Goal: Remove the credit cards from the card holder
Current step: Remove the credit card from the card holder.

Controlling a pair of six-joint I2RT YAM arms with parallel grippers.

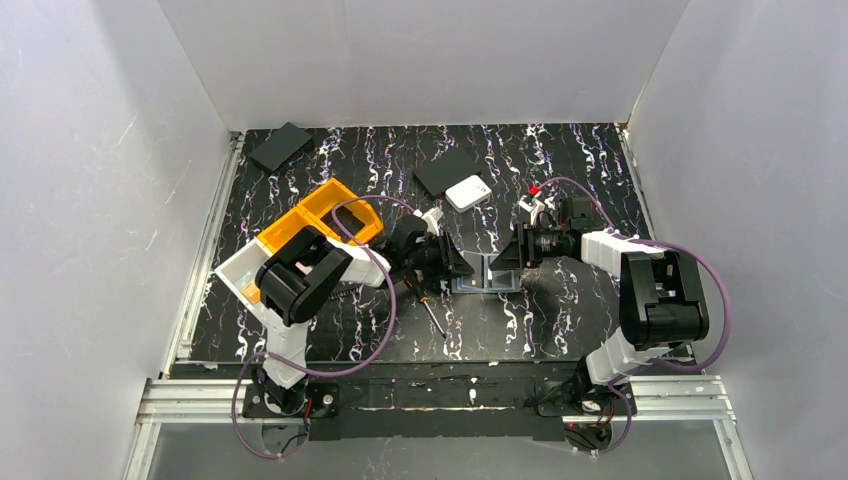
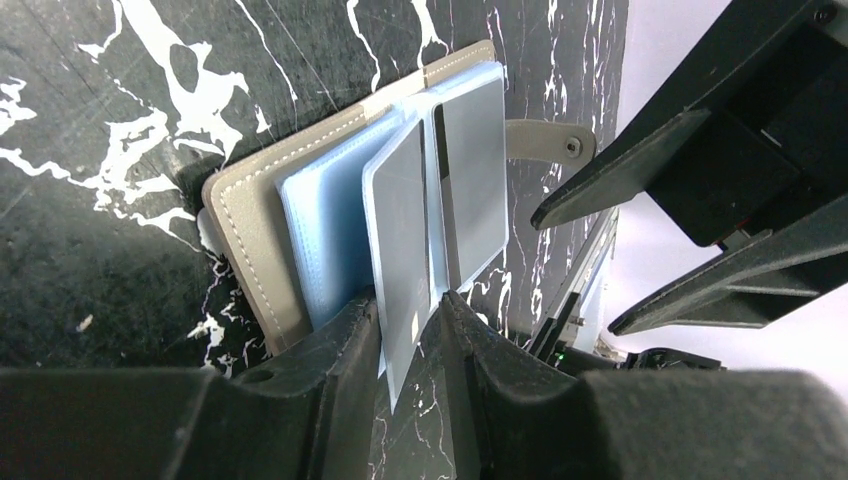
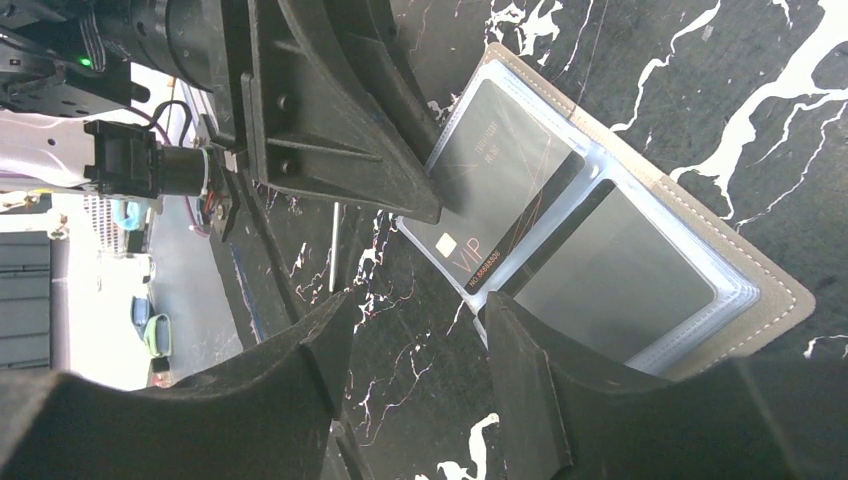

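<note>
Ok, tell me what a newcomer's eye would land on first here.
The card holder lies open mid-table between the left gripper and the right gripper. A pale leaf stands up from it between the left fingers. A dark VIP card shows through a clear sleeve, and an orange bin sits at the left.

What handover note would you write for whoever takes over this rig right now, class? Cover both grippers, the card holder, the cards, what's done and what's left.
Left gripper: nearly shut, jaws loosely either side of one raised sleeve leaf, seemingly not pinching it.
Right gripper: open, empty, at the holder's other side.
Card holder: lying open on the table between the grippers.
Credit cards: all visible ones sit in their sleeves.
Done: holder opened. Left: pull out every card.
</note>
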